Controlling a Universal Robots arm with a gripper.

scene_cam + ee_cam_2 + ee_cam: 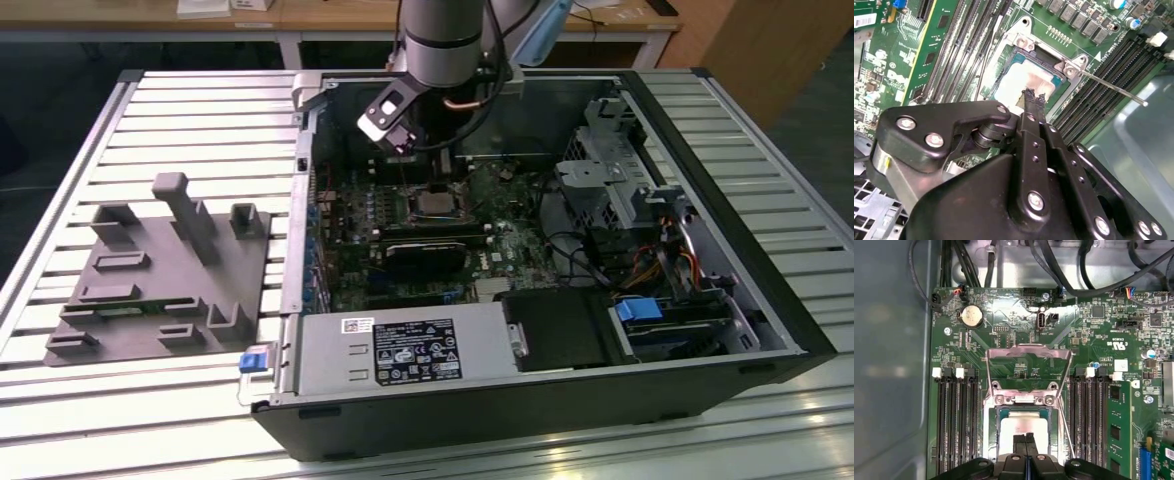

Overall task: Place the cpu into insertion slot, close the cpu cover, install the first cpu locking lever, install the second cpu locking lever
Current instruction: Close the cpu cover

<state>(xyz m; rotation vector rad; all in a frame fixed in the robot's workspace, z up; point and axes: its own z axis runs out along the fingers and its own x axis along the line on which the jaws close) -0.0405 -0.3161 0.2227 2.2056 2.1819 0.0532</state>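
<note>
With the cpu (1021, 426) seated in the insertion slot (998, 413) beneath the hand (1026, 438), its fingers pressed together, the cpu cover (1029, 351) lies open and a locking lever (1114, 89) unlatched.

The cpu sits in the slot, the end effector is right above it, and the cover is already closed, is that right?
No: the cover is open, hinged back off the slot, as the first wrist view shows. The cpu does sit in the slot, with the end effector right above it.
</note>
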